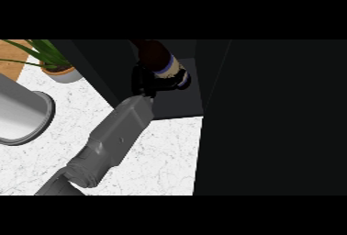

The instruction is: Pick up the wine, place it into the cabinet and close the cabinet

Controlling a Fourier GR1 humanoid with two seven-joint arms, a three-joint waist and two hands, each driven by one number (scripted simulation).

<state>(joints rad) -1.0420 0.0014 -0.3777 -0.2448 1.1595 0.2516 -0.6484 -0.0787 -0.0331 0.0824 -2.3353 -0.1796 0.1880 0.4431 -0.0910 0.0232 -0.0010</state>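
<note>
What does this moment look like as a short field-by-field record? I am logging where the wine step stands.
wine bottle: dark, pale label with a blue band, inside the cabinet opening
holding hand: left hand, fingers curled round the bottle
right hand: not in view
cabinet: dark, open, standing on the counter
cabinet door: dark panel at the view's right, not yet closed
counter: white marble
other things: potted plant upper left; grey round vessel at the left edge

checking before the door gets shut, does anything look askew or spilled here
Nothing spilled. The wine bottle leans inside the cabinet with the hand curled round it, so it isn't set upright yet. The potted plant on the counter stands upright.
</note>
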